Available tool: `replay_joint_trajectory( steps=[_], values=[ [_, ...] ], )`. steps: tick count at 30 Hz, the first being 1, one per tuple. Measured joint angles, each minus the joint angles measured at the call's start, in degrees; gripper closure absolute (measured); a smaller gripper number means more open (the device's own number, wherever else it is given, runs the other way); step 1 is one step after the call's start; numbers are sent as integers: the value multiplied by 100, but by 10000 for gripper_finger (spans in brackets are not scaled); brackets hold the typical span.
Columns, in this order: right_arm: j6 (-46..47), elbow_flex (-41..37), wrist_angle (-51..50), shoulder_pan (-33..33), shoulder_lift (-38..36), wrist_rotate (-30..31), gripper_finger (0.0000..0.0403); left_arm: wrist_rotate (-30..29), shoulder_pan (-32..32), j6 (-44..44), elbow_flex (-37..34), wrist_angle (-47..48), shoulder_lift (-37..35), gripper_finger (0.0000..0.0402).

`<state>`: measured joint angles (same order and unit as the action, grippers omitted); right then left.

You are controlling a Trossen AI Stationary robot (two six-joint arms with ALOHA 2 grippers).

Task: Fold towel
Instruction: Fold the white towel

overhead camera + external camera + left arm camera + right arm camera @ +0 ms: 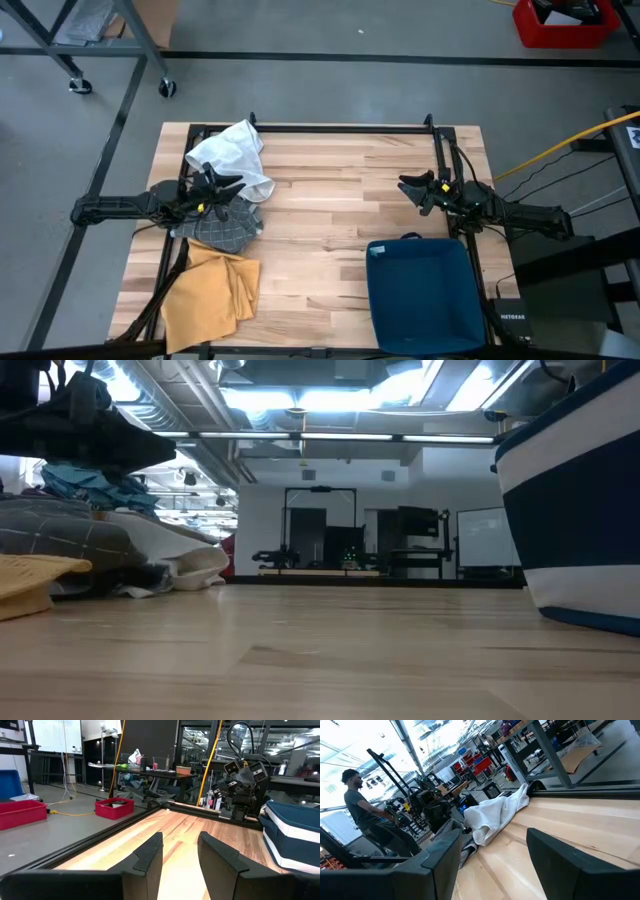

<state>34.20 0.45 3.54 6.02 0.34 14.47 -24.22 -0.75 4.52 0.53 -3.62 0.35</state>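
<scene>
Three crumpled towels lie along the table's left side: a white one (235,155) at the far end, a grey checked one (228,228) in the middle, and a yellow one (210,290) nearest the front edge. My left gripper (225,185) is level above the table, over the gap between the white and grey towels. It is open with nothing between its fingers (150,855). My right gripper (410,187) waits at the table's right side, level and open (492,855). It faces the white towel (495,812) across the bare wood.
A dark blue bin (425,295) with a white band (580,510) stands at the near right corner. A black frame rail (340,127) runs along the table's far edge. Bare wood lies between the two arms. A person (357,805) stands beyond the table's left side.
</scene>
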Motion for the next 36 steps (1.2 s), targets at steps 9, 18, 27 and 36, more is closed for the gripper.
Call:
replay_joint_trajectory(
  steps=[9, 18, 27, 36],
  values=[
    [15, 0, 52, 0, 0, 699, 173, -49, -11, 433, -2, -17, 1, 288],
    [52, 0, 396, 0, 2, 720, 173, -73, -11, -185, 231, -969, 1, 288],
    [157, 2, 740, 0, 2, 659, 173, -1553, -11, -992, 1263, -711, 1, 288],
    [115, 68, 1000, 0, 18, 394, 173, -2935, -11, 691, 2709, 1863, 23, 288]
  ],
)
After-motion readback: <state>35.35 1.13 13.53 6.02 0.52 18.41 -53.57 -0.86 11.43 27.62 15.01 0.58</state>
